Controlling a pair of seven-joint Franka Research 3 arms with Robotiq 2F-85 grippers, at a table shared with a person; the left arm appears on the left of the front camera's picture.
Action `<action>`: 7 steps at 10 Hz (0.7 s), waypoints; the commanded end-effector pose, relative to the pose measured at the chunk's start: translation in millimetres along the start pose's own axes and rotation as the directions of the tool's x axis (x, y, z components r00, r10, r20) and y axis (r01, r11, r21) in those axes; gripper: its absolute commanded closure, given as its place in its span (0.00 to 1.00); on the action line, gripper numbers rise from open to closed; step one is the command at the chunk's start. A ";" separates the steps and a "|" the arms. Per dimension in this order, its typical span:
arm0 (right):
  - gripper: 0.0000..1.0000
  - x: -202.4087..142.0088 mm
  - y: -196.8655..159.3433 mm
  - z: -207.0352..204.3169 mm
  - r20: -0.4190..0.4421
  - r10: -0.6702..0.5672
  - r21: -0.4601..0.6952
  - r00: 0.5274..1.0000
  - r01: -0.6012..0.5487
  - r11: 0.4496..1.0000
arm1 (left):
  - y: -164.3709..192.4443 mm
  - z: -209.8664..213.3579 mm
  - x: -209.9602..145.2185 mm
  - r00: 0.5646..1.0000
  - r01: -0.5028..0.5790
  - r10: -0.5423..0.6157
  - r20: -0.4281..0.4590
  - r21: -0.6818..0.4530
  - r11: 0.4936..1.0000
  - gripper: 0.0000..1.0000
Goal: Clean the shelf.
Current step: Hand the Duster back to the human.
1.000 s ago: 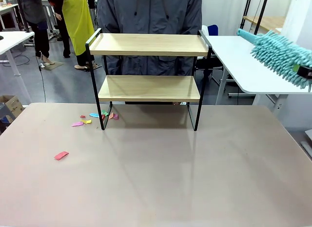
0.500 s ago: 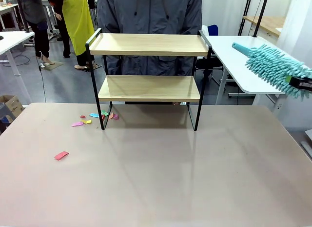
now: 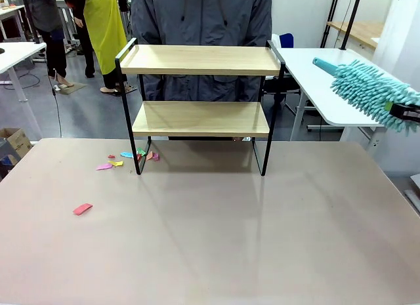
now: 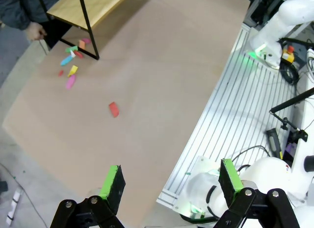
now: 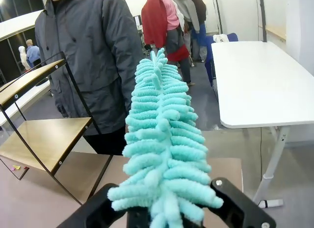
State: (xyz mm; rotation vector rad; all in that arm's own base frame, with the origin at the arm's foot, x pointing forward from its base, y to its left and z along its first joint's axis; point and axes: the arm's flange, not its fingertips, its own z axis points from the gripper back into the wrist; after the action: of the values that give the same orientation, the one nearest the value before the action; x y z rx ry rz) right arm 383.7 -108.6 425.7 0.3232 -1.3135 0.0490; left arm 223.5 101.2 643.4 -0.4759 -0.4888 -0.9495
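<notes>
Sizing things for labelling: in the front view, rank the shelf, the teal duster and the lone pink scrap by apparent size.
1. shelf
2. teal duster, partly cut off at the edge
3. pink scrap

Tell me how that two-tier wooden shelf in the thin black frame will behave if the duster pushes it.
The two-tier wooden shelf probably slides or tips easily: it stands tall on thin legs with nothing loaded. The fluffy teal chenille duster looks soft, so its strokes likely push gently.

place: robotics lab | signs: white robot arm (image 4: pixel 289 17) on slotted aluminium base (image 4: pixel 235 105) ahead of the left pincer | white work tables (image 5: pixel 260 86) right of the right pincer | people standing behind (image 5: pixel 167 27)
</notes>
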 end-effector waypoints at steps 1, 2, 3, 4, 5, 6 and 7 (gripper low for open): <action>0.83 1.0 0.6 -0.2 0.003 -0.013 0.003 1.000 0.013 1.000 | -1.1 0.3 1.9 1.000 0.008 -0.008 0.016 0.001 1.000 0.00; 0.83 1.0 0.6 -0.2 0.003 -0.013 0.003 1.000 0.013 1.000 | -1.1 0.3 1.9 1.000 0.008 -0.008 0.016 0.001 1.000 0.00; 0.83 1.0 0.6 -0.2 0.003 -0.013 0.003 1.000 0.013 1.000 | -1.1 0.3 1.9 1.000 0.008 -0.008 0.016 0.001 1.000 0.00; 0.83 1.0 0.6 -0.2 0.003 -0.013 0.003 1.000 0.013 1.000 | -1.1 0.3 1.9 1.000 0.008 -0.008 0.016 0.001 1.000 0.00; 0.83 1.0 0.6 -0.2 0.003 -0.013 0.003 1.000 0.013 1.000 | -1.1 0.3 1.9 1.000 0.008 -0.008 0.016 0.001 1.000 0.00; 0.83 1.0 0.6 -0.2 0.003 -0.013 0.003 1.000 0.013 1.000 | -1.1 0.3 1.9 1.000 0.008 -0.008 0.016 0.001 1.000 0.00; 0.83 1.0 0.6 -0.2 0.003 -0.013 0.003 1.000 0.013 1.000 | -1.1 0.3 1.9 1.000 0.008 -0.008 0.016 0.001 1.000 0.00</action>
State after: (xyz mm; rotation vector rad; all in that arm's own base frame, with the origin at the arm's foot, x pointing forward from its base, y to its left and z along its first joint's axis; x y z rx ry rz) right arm 383.8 -108.5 425.7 0.3236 -1.3133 0.0491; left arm 223.5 101.2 643.4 -0.4759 -0.4888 -0.9495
